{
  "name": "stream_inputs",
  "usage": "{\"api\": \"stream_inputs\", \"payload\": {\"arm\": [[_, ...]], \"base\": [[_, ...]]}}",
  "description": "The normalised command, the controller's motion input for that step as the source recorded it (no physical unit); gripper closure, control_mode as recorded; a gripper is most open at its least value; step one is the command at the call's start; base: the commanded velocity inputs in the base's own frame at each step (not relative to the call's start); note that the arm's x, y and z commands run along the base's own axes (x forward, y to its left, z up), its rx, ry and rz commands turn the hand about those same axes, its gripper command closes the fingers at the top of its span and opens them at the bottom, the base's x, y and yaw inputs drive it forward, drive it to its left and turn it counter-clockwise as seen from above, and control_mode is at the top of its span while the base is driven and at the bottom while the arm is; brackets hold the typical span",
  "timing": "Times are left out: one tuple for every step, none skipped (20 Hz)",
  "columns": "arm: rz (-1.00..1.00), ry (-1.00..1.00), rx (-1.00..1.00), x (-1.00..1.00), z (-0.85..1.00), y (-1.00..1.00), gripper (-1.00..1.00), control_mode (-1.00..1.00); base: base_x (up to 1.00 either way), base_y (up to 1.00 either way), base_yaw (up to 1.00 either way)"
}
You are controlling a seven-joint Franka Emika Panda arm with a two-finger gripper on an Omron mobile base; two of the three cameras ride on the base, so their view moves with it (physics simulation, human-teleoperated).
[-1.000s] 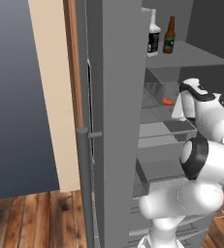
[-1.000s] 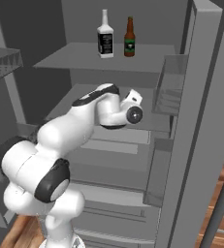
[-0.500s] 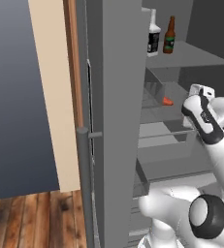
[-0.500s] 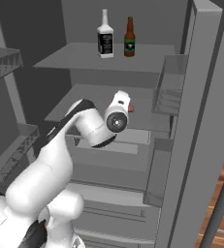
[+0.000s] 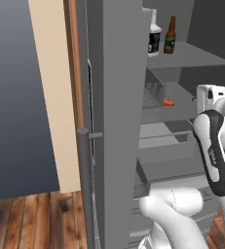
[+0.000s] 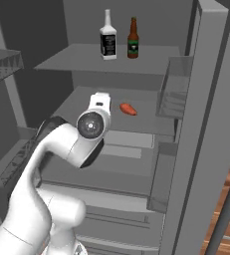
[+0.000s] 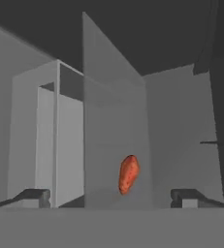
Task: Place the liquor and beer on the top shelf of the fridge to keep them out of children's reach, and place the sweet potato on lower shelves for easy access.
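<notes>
Orange-red against the grey, the sweet potato (image 6: 128, 109) lies on a lower shelf (image 6: 146, 118) of the fridge (image 5: 119, 121), apart from the claw (image 7: 111, 196), whose tips stand wide with nothing between them. In the hand view the root sits at about 12 o'clock from the gap between the tips, well clear of both. On the top shelf (image 6: 86, 59) the liquor (image 6: 107, 37) and the beer (image 6: 133, 40) stand upright just beside each other, the beer at 3 o'clock from the liquor in the right base view.

By how things lie, all three items are where the task wants them, so the placing looks done and the step in hand seems to be clearing the arm from the fridge. The next move calls for drawing the hand straight out toward the base, keeping the wrist off the shelf edge and the door bins at 3 o'clock.
</notes>
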Motion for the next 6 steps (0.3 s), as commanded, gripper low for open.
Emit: {"api": "stream_inputs", "payload": {"arm": [[0.09, 0.04, -0.25, -1.0, 0.3, 0.56, -1.0, -1.0], [0.09, 0.03, -0.25, -1.0, 0.31, 0.59, -1.0, -1.0], [0.08, 0.04, -0.25, -1.0, 0.33, 0.59, -1.0, -1.0], [0.07, 0.03, -0.25, -1.0, 0.34, 0.57, -1.0, -1.0], [0.07, 0.02, -0.24, -1.0, 0.34, 0.56, -1.0, -1.0], [0.07, 0.01, -0.24, -1.0, 0.35, 0.59, -1.0, -1.0]], "base": [[0.0, 0.0, 0.0], [0.0, 0.0, 0.0], [0.0, 0.0, 0.0], [0.0, 0.0, 0.0], [0.0, 0.0, 0.0], [0.0, 0.0, 0.0]]}}
